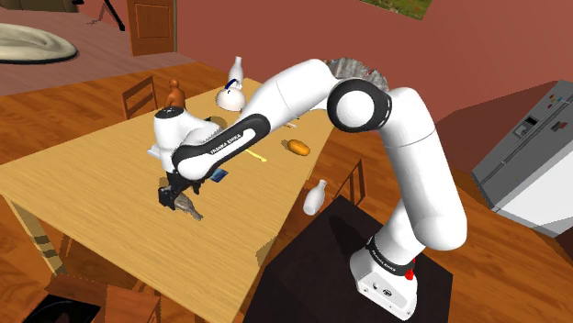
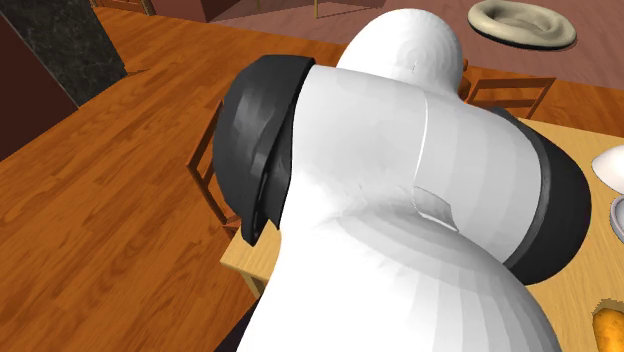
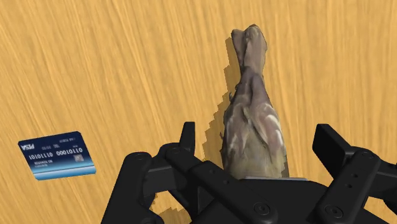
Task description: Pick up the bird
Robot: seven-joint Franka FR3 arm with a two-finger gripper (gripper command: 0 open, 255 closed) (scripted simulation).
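1. Your gripper [image 3: 257, 139] is open. Its fingers [image 3: 188, 137] straddle the bird [image 3: 252, 121], neither touching.
2. Bird lies flat on the table [image 3: 95, 63], well apart from the blue card [image 3: 57, 156].
3. Close off-centre and you likely twist its tapered body out.
4. Sit too high and you pinch only its back, so it may slip on lift.

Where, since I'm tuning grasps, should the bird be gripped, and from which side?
Grip the bird across its broad body, coming straight down from above. It lies flat on the table, long and narrow, tapering at one end, so the jaws of the gripper likely close best on its flanks.
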